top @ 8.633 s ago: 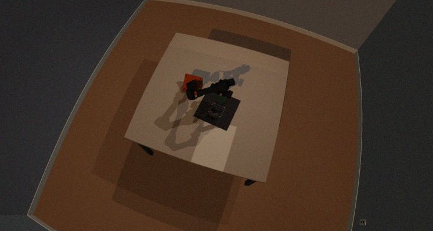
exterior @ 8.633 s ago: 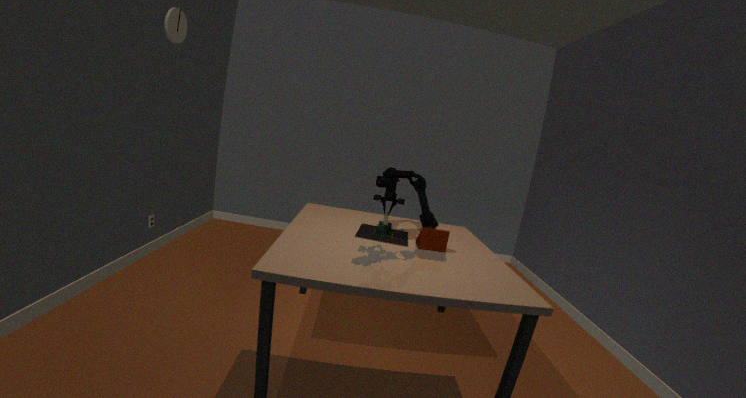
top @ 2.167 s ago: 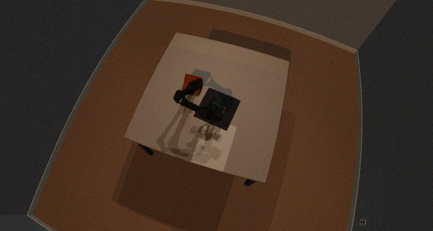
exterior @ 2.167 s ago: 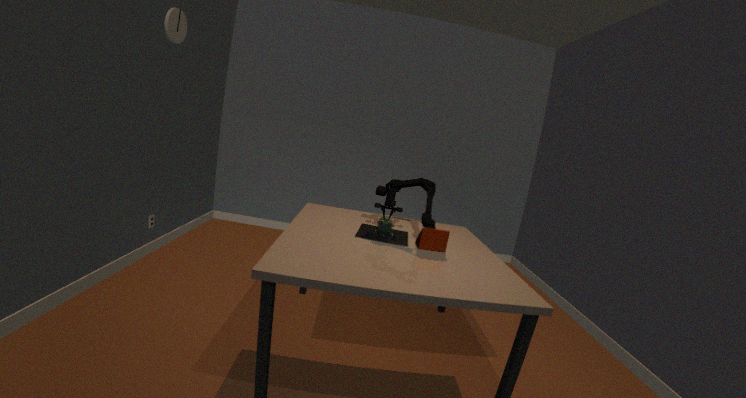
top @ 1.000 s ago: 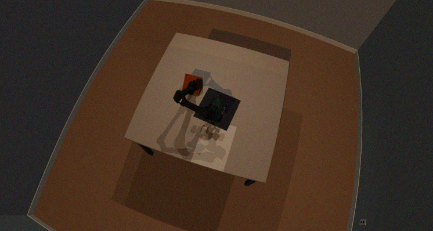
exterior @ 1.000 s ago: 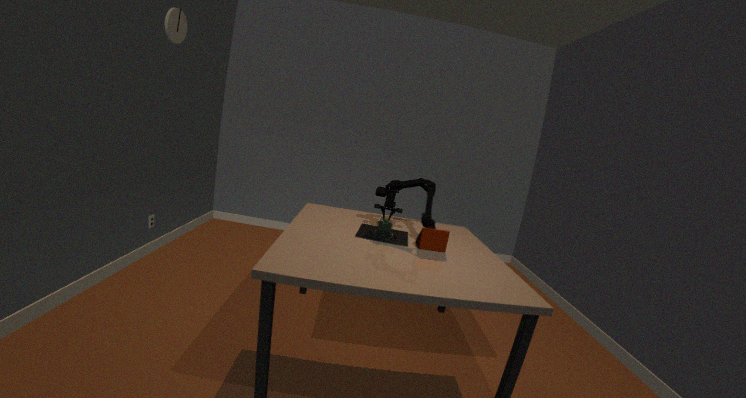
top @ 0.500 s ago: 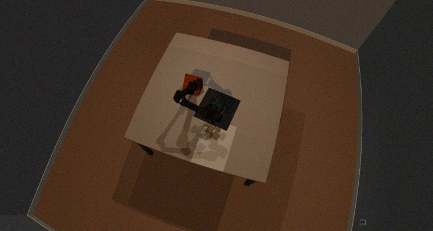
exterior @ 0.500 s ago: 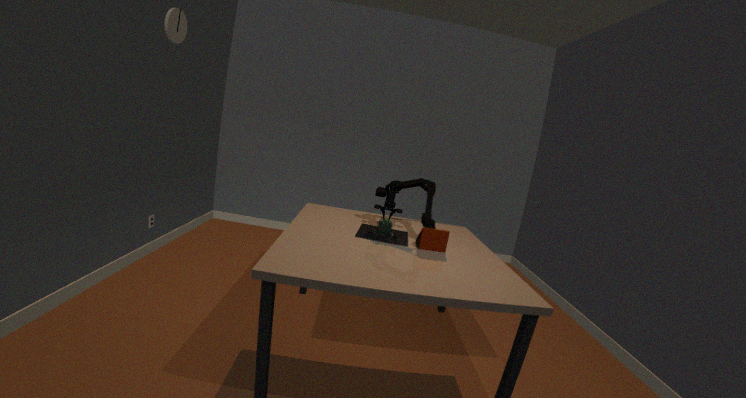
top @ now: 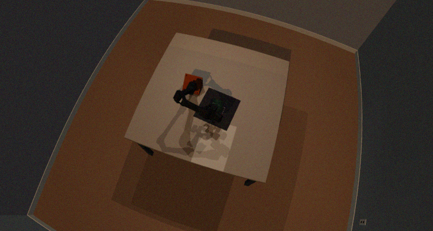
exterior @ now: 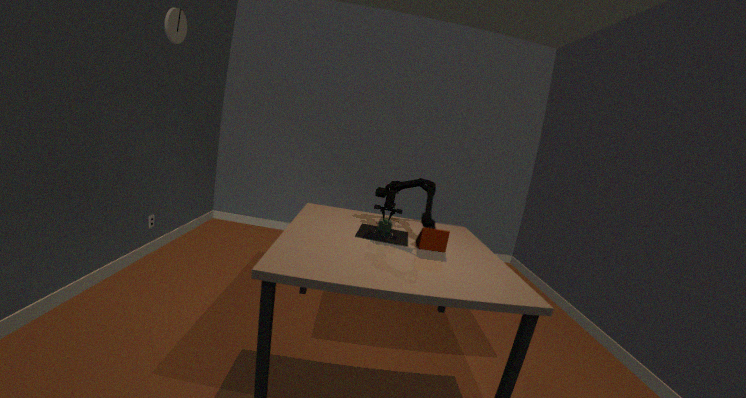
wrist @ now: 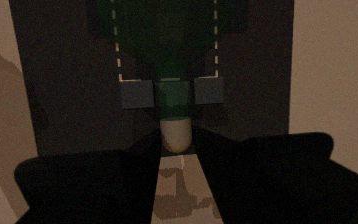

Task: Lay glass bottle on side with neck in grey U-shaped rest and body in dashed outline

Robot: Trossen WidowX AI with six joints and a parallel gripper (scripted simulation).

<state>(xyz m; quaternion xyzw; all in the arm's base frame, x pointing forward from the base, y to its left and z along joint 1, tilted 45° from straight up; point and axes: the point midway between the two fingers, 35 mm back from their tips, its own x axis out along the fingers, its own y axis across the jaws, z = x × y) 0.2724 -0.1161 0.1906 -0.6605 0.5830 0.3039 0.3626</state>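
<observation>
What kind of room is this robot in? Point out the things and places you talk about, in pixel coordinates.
Probably a plain test room or small lab: a black robot arm [top: 189, 105] [exterior: 415, 184] stands at a bare-legged table [top: 257, 78] [exterior: 334, 259], with a wall clock [exterior: 177, 26] and orange-brown floor [top: 90, 123] [exterior: 104, 285].
</observation>
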